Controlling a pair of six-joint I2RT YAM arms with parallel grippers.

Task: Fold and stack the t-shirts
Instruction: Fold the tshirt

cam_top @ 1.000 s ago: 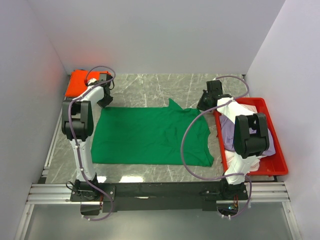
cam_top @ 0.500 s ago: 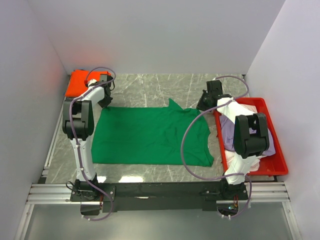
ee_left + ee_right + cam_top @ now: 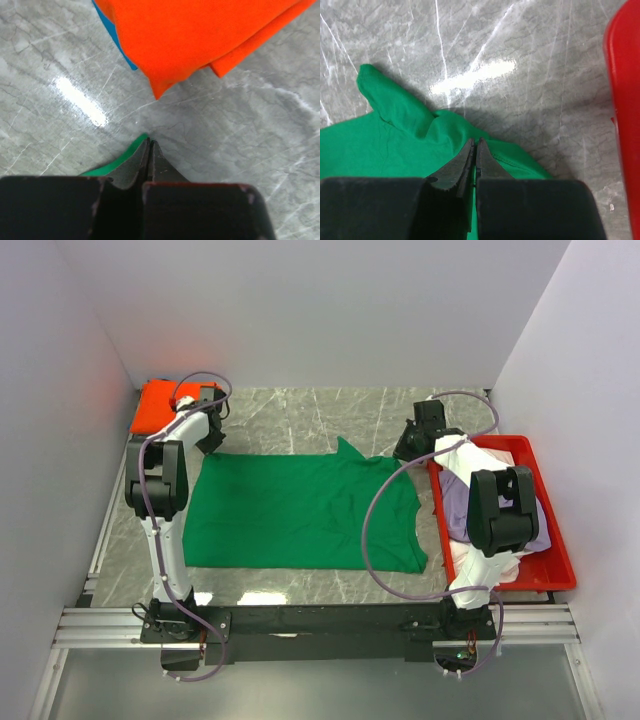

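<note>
Fingers of the left gripper [image 3: 150, 144] are pinched tight on a corner of the green t-shirt [image 3: 300, 510], with the orange t-shirt [image 3: 200, 35] just ahead of the tips. The right gripper [image 3: 475, 142] nips it too, cloth spreading left of its fingers.

Overhead + close wrist cams; overlap: t-shirt [image 3: 300, 510]

Beyond the far edge of the green t-shirt [image 3: 300, 512] the bare marble table [image 3: 310, 415] lies open up to the back wall, and I can pass there freely. Off its far left corner the folded orange t-shirt [image 3: 200, 35], a blue t-shirt [image 3: 117, 42] peeking from beneath, stands before my left gripper [image 3: 150, 150], with a narrow strip of marble between. Right of the green shirt the red tray [image 3: 512, 443], holding a lilac t-shirt [image 3: 455, 508], hems in my right gripper [image 3: 476, 147].
</note>
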